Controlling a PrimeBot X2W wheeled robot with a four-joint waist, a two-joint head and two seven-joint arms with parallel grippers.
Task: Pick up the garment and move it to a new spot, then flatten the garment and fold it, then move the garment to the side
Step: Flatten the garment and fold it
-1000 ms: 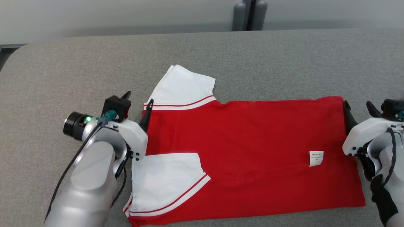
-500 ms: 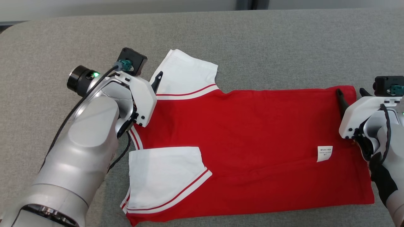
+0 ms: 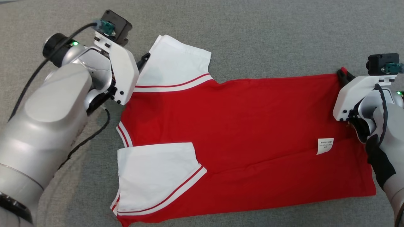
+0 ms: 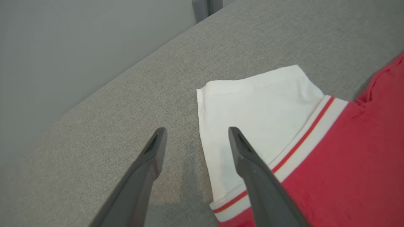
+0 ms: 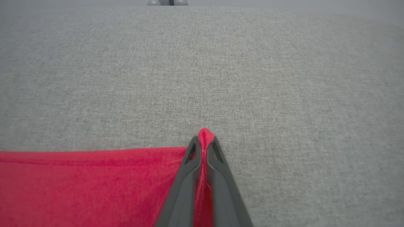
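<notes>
Right gripper clamped on the far right corner of the red garment; left gripper spread open at the far sleeve.

The garment lay flat on the grey cloth surface with its long axis running left to right: 2 white sleeves at the left end, hem and a small label at the right. The right gripper's 2 fingers were closed together, with a nub of red fabric poking out past their tips. At the left end, the open fingers straddled the sleeve's left edge, 1 over bare surface and 1 over white cloth; they were still above it. Judged from this, the left arm still needed to come down and close on that edge so that both far corners were held for the fold toward the near side.
</notes>
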